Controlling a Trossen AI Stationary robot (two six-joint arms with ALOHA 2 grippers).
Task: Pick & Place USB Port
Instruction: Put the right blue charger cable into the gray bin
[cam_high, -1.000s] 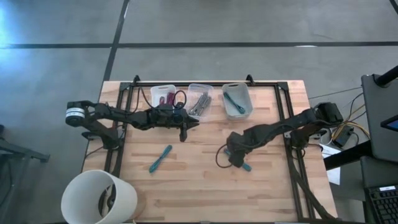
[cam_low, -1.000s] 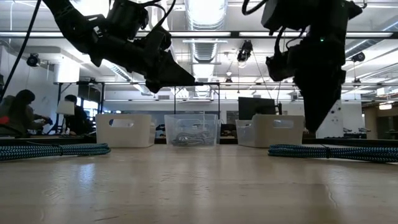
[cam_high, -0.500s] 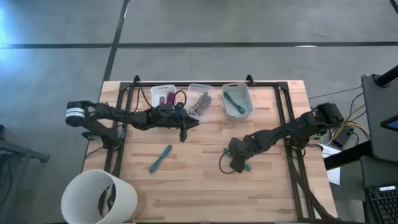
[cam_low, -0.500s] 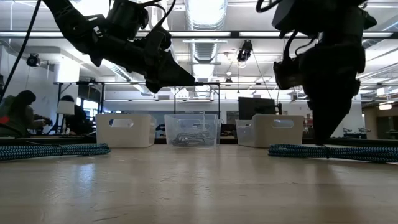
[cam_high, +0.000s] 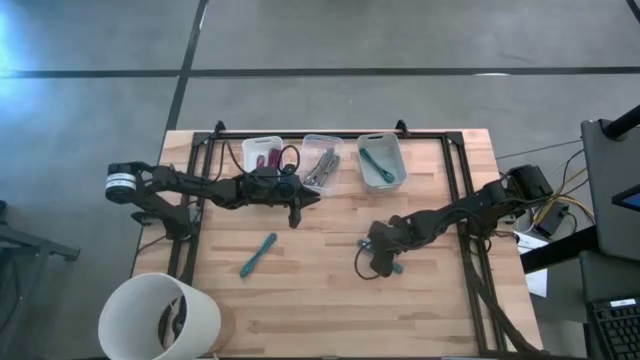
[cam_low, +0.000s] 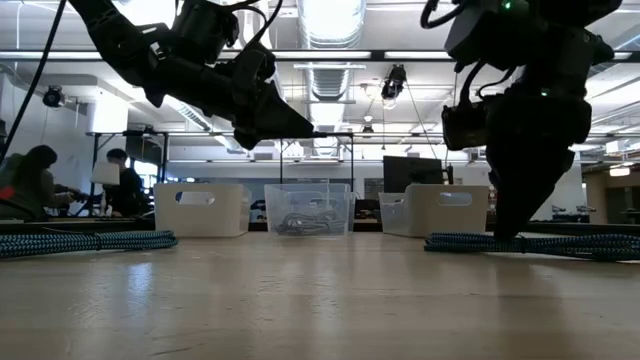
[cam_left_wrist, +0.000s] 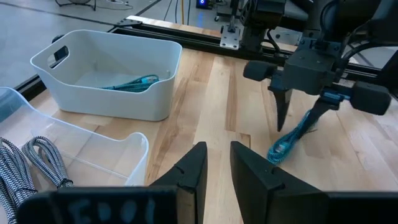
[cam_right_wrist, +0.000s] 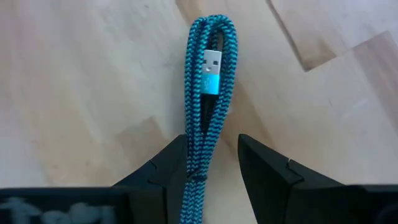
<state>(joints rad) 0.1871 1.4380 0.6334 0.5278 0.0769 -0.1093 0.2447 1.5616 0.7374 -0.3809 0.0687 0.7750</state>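
A folded teal braided USB cable (cam_right_wrist: 208, 93) lies flat on the wooden table; its silver plug (cam_right_wrist: 212, 62) rests on top of the loop. My right gripper (cam_right_wrist: 212, 163) is open and points down over it, one finger on each side of the bundle. The left wrist view (cam_left_wrist: 298, 117) and the high view (cam_high: 385, 260) show this too. A second teal cable (cam_high: 258, 255) lies on the table to the left. My left gripper (cam_high: 294, 217) hangs above the table near the bins. Its fingers stand a narrow gap apart (cam_left_wrist: 217, 158) and hold nothing. My right gripper comes from above with its fingers (cam_right_wrist: 264, 171) on either side of the cable's doubled strands (cam_right_wrist: 200, 158), below the plug end. Whether either finger touches the cable, I cannot tell. The cable lies flat on the table.
Three bins stand along the far edge. A white one (cam_high: 262, 151) holds reddish items, a clear one (cam_high: 322, 160) grey cables, and a white one (cam_high: 382, 160) a teal cable (cam_left_wrist: 134, 83). A white bucket (cam_high: 160, 315) stands off the near-left corner. People sit in the room behind (cam_low: 25, 180).
My right gripper has gone down toward the cable and a little toward the table's near edge, so its fingers now stand around the cable.
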